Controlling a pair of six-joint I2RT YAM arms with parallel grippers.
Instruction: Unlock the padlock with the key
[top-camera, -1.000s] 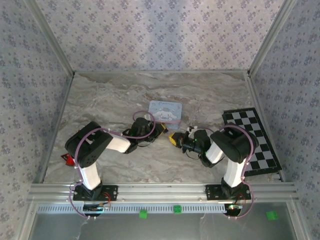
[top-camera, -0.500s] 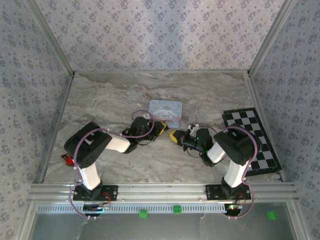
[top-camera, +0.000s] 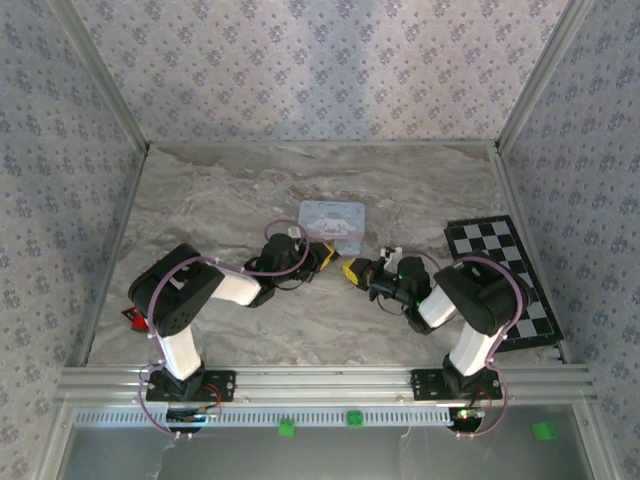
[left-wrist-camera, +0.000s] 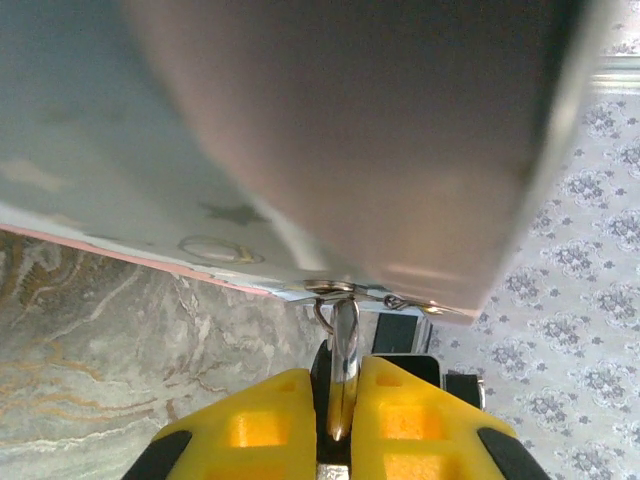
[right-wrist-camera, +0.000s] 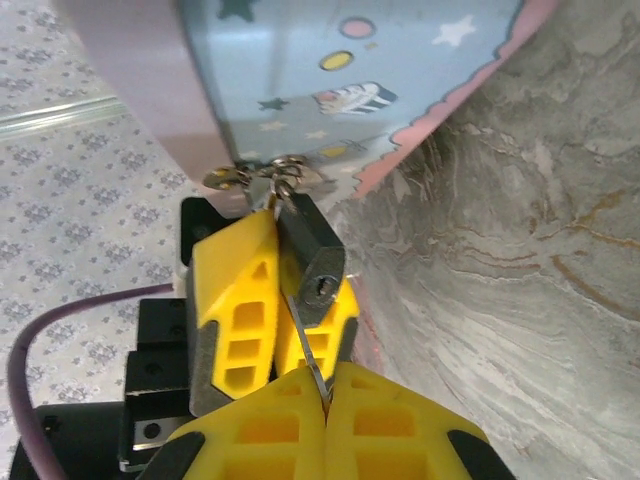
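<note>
The small black padlock hangs by its silver shackle from the latch of the pale blue, pink-rimmed tin. My left gripper is shut on the padlock's body, its yellow fingers on either side. The keyhole faces my right gripper, which is shut on the thin metal key. The key's blade slants up, and its tip is by the padlock's edge, to the left of the keyhole. From above, the left gripper and right gripper meet in front of the tin.
A black-and-white chessboard lies at the table's right edge beside the right arm. A small red object sits behind the left arm's base. Patterned walls enclose the marble table on three sides.
My right gripper has moved slightly up and toward the tin, bringing the key closer to the padlock. The left gripper has kept its hold in place.
</note>
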